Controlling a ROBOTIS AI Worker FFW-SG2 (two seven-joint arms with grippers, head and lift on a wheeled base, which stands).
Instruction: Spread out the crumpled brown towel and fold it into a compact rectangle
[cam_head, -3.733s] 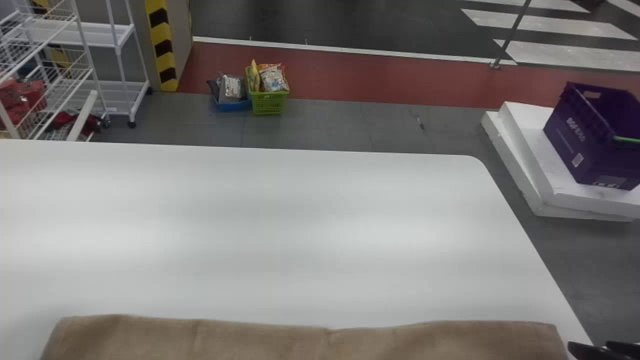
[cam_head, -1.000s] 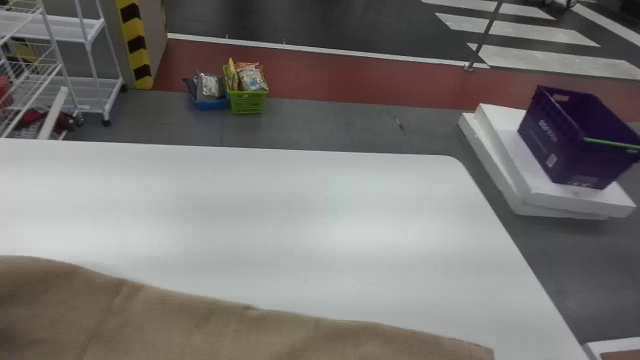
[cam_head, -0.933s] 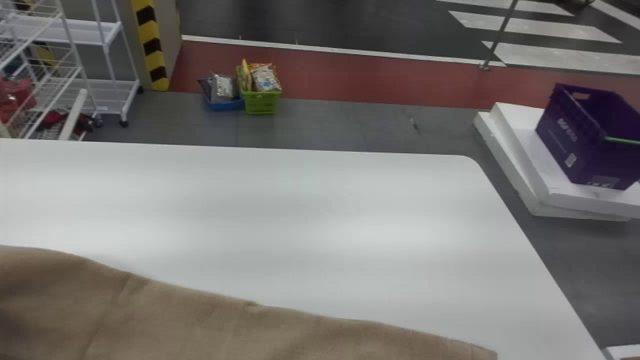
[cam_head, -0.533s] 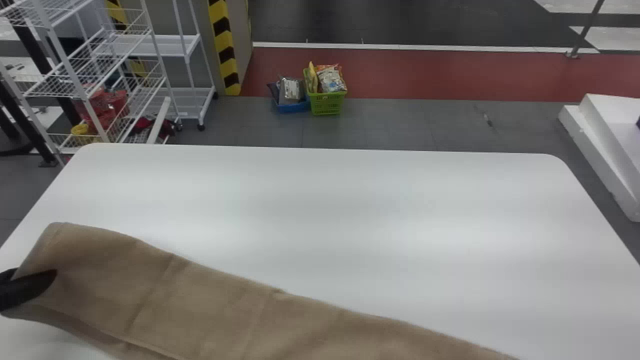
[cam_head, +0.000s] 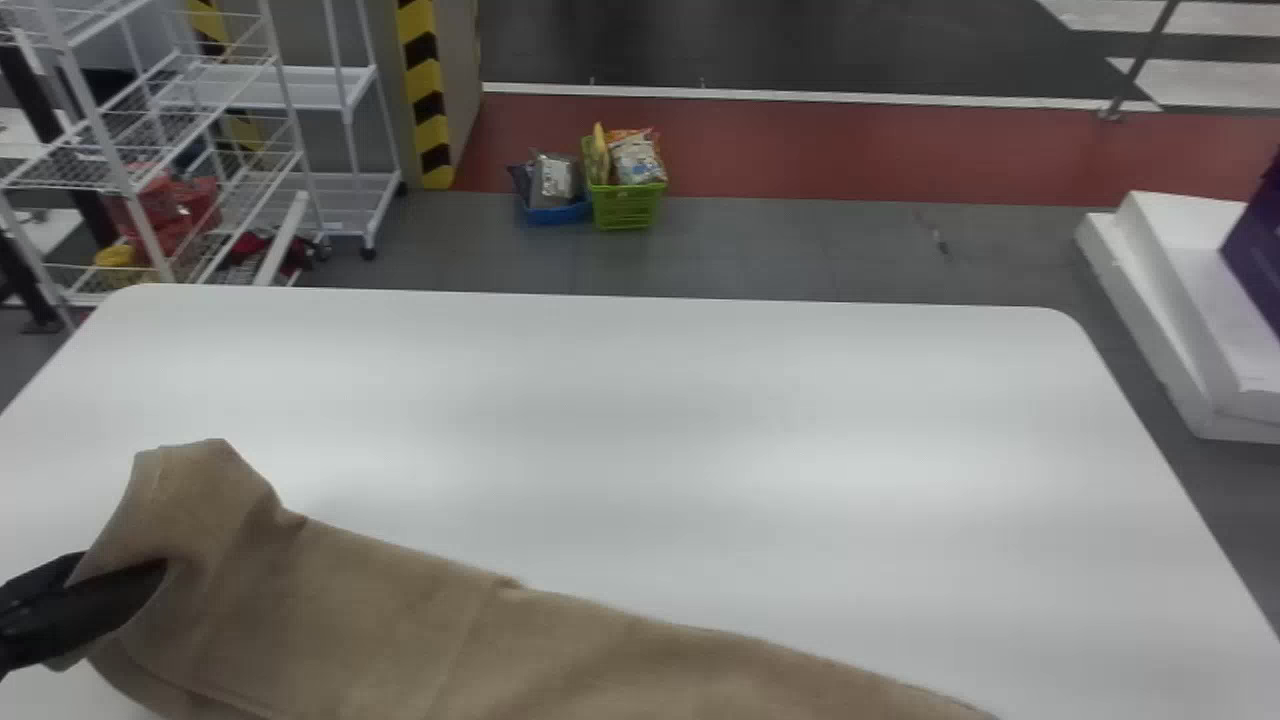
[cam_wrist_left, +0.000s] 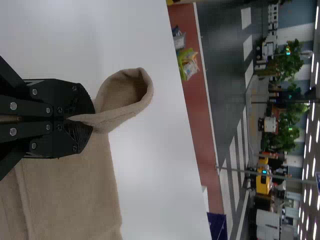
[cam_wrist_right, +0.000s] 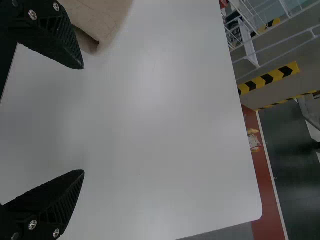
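At the head view's left edge my left gripper (cam_head: 118, 592) is shut on the left end of the brown towel (cam_head: 370, 610), which runs in a long, layered strip down to the bottom edge. The pinched end bends up and over around the fingers. In the left wrist view the left gripper (cam_wrist_left: 80, 119) clamps a fold of the towel (cam_wrist_left: 75, 190), and a loop of cloth stands out past the tips. My right gripper (cam_wrist_right: 83, 120) is open above the table, nothing between its fingers; a towel corner (cam_wrist_right: 102, 17) lies beside one finger.
The white table (cam_head: 700, 420) extends beyond the towel to rounded far corners. Past it on the floor are a wire rack (cam_head: 200, 180), a green basket (cam_head: 625, 205) of packets, and white slabs (cam_head: 1190, 300) with a purple crate (cam_head: 1258, 250) at the right.
The head view has swung left since the oldest frame, and the towel now slants with its left end farther up the table. Over the last half second that end has bent over, the left gripper shifting slightly right.
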